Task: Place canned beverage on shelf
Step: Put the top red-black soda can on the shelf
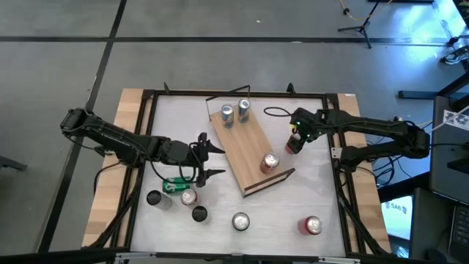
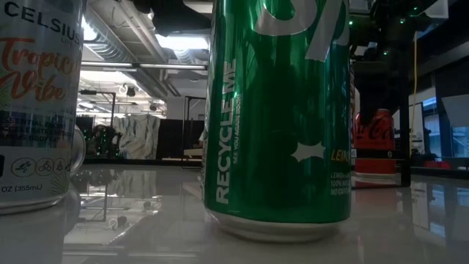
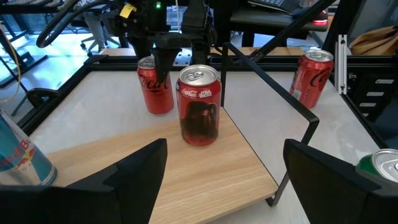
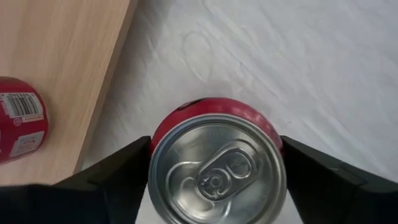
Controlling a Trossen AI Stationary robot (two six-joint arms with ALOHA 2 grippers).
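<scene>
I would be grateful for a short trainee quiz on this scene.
1. How many cans stand on the shelf?
2. True or false: the left gripper has its jaws shut on a can.
3. The red can in the right gripper is: A) above the shelf, B) beside the shelf, over the table, C) lying on its side.
Key: 1) three; 2) false, they are open and empty; 3) B.
</scene>
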